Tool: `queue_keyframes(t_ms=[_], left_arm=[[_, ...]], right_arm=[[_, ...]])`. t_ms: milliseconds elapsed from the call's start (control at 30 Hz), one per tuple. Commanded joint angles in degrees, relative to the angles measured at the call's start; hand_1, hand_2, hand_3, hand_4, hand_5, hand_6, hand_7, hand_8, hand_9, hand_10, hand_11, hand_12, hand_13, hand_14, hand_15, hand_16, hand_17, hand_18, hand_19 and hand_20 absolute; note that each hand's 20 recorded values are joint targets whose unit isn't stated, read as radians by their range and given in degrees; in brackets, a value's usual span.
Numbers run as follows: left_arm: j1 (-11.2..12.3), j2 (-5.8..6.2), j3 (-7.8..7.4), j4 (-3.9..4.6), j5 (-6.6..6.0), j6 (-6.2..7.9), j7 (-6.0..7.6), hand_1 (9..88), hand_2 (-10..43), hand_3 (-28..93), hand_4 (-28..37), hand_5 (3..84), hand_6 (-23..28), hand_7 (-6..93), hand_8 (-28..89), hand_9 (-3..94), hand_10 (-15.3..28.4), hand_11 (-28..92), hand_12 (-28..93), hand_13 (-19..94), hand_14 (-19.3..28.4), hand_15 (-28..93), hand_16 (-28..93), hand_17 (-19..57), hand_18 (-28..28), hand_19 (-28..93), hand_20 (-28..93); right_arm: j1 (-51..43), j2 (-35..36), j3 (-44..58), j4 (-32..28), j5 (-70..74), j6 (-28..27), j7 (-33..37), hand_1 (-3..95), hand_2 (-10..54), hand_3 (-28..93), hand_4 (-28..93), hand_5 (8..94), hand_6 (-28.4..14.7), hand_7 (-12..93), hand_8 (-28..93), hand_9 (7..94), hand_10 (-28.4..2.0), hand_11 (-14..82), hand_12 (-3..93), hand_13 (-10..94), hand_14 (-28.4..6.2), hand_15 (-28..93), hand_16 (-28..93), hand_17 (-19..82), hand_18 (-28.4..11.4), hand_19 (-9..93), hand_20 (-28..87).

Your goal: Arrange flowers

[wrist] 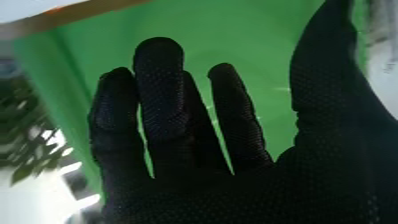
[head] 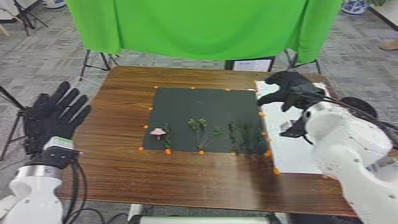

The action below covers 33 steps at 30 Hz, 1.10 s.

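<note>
- On the bench (head: pixel 178 185), brown wood: one dark mat (head: pixel 209 102), orange markers (head: pixel 202 152) set along its edges.
- Pink flower (head: pixel 158 132), one, lying on the mat near its left edge, in the half toward the robot. Thin green stem (head: pixel 167 141) just to its right; whether the two are joined, cannot tell.
- Branched green sprig (head: pixel 201 132), lying near the middle of the mat's near half, stalk toward the robot.
- Small green sprig (head: pixel 218 130), just right of the former.
- Leafy green stems (head: pixel 234 134), lying lengthwise toward the mat's right edge, dark against it; exact number cannot be told.
- White sheet (head: pixel 291 157), long, to the right of the mat. Small dark shape over it, beside the right arm; part of that arm.
- Left robot hand (head: pixel 49 117), black glove: left of the bench, fingers straight and spread apart, nothing held.
- Right robot hand (head: pixel 289 89), black glove: above the far part of the white sheet, fingers extended and slightly apart, thumb well away from them, nothing held.
- Green cloth (head: pixel 200 25), hung beyond the bench's far edge.
</note>
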Motion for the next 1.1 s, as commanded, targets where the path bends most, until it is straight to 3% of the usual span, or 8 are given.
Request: queue_keyframes(t_ms=[33,367,500,667,833,1100], left_arm=[[-0.1,0.72,-0.27,-0.53,0.88,-0.93,0.47,25.4,11.9,74,-28.3,39.0,8.2,7.4,-7,29.8,14.1,13,11,19,14.9,23,-5,-4.8,12.6,26,8],[-0.1,0.79,-0.16,-0.43,1.34,-1.41,0.08,25.3,11.8,74,-28.3,39.1,8.2,7.3,-7,29.8,14.0,13,11,19,14.9,23,-5,-4.8,12.6,26,8],[0.4,0.59,-0.3,-0.58,1.29,-1.21,0.19,25.4,11.8,74,-28.3,39.0,8.2,7.3,-7,29.9,14.0,13,11,19,14.9,23,-5,-4.8,12.6,26,8],[0.4,0.53,-0.11,-0.7,1.0,-1.14,0.66,25.4,11.8,74,-28.3,39.0,8.2,7.4,-7,29.9,14.0,13,11,19,14.9,23,-5,-4.9,12.6,26,8],[0.0,0.53,0.27,-0.61,1.1,-1.22,0.38,25.4,11.8,74,-28.3,39.0,8.1,7.4,-7,30.0,14.0,13,11,19,14.9,23,-5,-5.0,12.7,26,8],[-0.9,0.65,1.18,-0.34,0.96,-1.35,0.15,25.5,11.9,74,-28.3,38.9,8.1,7.4,-7,30.0,14.2,13,11,20,14.9,23,-5,-4.9,12.6,26,8]], right_arm=[[-11.9,5.9,12.2,-1.4,-0.2,2.8,4.9,32.4,-9.5,76,-24,45.0,-5.7,13,-11,44.0,-16.8,8.9,12.4,59,-15.7,66,23,34,-23.5,81,37],[-17.7,6.3,21.3,0.3,2.2,-3.4,10.8,33.3,-9.5,77,-24,44.1,-6.0,12,-11,43.6,-16.4,8.5,12.4,59,-15.6,66,23,34,-23.5,81,36],[-19.3,5.9,23.0,1.7,2.5,-6.2,8.0,34.6,-9.5,77,-24,43.9,-6.3,12,-10,43.4,-16.1,8.7,12.5,59,-15.5,66,23,34,-23.3,81,36],[-17.4,5.1,21.2,4.1,2.6,-5.8,7.4,38.0,-9.5,78,-26,43.9,-5.8,13,-10,43.4,-14.3,9.1,12.0,59,-14.8,65,23,33,-23.0,80,36],[-15.3,4.7,19.0,6.3,2.0,-6.9,6.4,42.9,-9.5,80,-27,43.7,-3.8,15,-12,42.8,-10.2,10.5,10.1,61,-13.4,66,22,34,-22.2,81,36],[-10.0,4.9,15.0,11.2,3.8,-9.6,7.3,47.6,-9.5,80,-28,43.5,-3.4,16,-14,41.9,-9.8,11.9,7.8,63,-12.4,65,26,35,-22.1,82,37]])
